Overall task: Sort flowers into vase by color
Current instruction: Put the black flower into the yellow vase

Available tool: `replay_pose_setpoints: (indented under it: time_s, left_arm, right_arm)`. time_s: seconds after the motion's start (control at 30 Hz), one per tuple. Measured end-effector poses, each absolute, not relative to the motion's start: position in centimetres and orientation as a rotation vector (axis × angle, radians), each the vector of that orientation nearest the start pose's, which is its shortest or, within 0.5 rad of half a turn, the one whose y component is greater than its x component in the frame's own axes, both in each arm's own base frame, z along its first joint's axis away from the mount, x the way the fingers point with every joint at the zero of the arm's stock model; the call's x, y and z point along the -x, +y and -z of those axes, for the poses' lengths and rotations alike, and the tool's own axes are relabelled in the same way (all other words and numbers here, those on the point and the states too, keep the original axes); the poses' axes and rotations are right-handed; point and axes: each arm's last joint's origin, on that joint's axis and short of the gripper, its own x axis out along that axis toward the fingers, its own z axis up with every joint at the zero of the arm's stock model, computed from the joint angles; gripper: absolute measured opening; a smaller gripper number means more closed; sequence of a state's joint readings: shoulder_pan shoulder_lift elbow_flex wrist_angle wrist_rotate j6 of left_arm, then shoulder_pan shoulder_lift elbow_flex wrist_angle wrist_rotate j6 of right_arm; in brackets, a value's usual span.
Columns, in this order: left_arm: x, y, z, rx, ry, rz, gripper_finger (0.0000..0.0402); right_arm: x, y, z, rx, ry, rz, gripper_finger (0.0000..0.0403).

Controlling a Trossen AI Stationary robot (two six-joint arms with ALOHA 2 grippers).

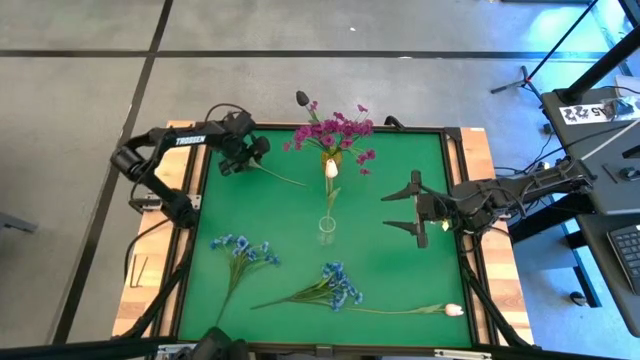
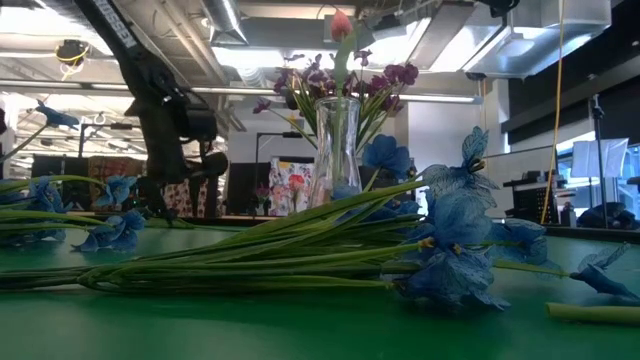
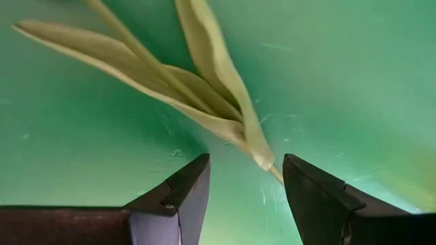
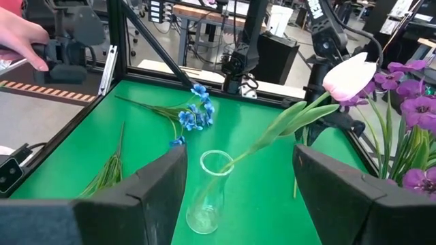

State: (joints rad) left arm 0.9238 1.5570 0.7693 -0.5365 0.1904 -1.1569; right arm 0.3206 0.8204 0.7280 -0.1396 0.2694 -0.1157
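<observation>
Two vases are set on the green table (image 1: pixel 400 240). A far vase (image 1: pixel 331 160) is filled with magenta sprays (image 1: pixel 335 132), and a dark tulip (image 1: pixel 302 98) projects from the same bunch toward the far edge. A clear middle vase (image 1: pixel 327 228) is loaded with one pale tulip (image 1: pixel 331 168), whose stem leans toward the far vase so that the bud lies just beside the magenta blossoms.

Three flowers are left flat on the near half of the table: a blue spray (image 1: pixel 238 250) at the left, a second blue spray (image 1: pixel 335 285) near the middle, and a pale tulip bud (image 1: pixel 453 310) at the near right. These are judged unsorted.

The left gripper (image 1: pixel 255 158) is lowered at the far-left corner over a leafy stem (image 1: pixel 282 177). In the left wrist view its jaws are spread, with the leaves and the stem just below them (image 3: pixel 204 88) lying just ahead of the gap; nothing is clamped. This placement suits a pinch on the stem by the base of the leaves, by which a flower could be lifted upright for insertion.

The right gripper (image 1: pixel 415 212) is held to the right of the middle vase, jaws wide and empty, aimed at that vase in its wrist view. A person's hand (image 4: pixel 24 41) is visible beyond the table.
</observation>
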Motion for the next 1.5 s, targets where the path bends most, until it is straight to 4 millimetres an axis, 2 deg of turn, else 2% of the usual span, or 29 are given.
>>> replay_pose_setpoints:
  time_s: [0.3, 0.47, 0.57, 0.67, 0.83, 0.97, 1.1, 1.27, 1.5]
  left_arm:
    - [-17.1, 22.1, -14.5, 1.702, 0.689, -1.313, 0.0179]
    - [-16.4, 22.9, -15.3, 1.699, 0.772, -1.422, 0.0173]
    - [-15.6, 22.8, -15.7, 1.653, 0.892, -1.525, 0.0156]
    - [-15.2, 22.8, -15.8, 1.636, 0.940, -1.554, 0.0135]
    - [-15.7, 23.3, -15.8, 1.682, 0.878, -1.464, 0.0110]
    - [-16.6, 23.9, -15.9, 1.710, 0.774, -1.362, 0.0105]
    - [-16.9, 24.3, -16.0, 1.705, 0.693, -1.383, 0.0110]
    - [-16.6, 24.1, -15.8, 1.736, 0.703, -1.437, 0.0113]
    - [-16.7, 23.9, -15.8, 1.774, 0.712, -1.427, 0.0113]
  right_arm:
    - [-17.5, 5.0, -31.1, 0.205, 0.230, -0.067, 0.0264]
    - [-17.5, 5.0, -31.0, 0.205, 0.234, -0.067, 0.0264]
    - [-17.5, 5.0, -31.0, 0.204, 0.238, -0.067, 0.0264]
    - [-17.5, 5.0, -31.0, 0.204, 0.239, -0.067, 0.0264]
    - [-17.5, 5.0, -31.0, 0.203, 0.239, -0.067, 0.0264]
    - [-17.5, 5.0, -31.0, 0.202, 0.239, -0.068, 0.0264]
    - [-17.5, 5.0, -31.0, 0.202, 0.239, -0.067, 0.0264]
    - [-17.5, 5.0, -31.0, 0.202, 0.239, -0.067, 0.0264]
    - [-17.5, 5.0, -31.0, 0.208, 0.241, -0.068, 0.0264]
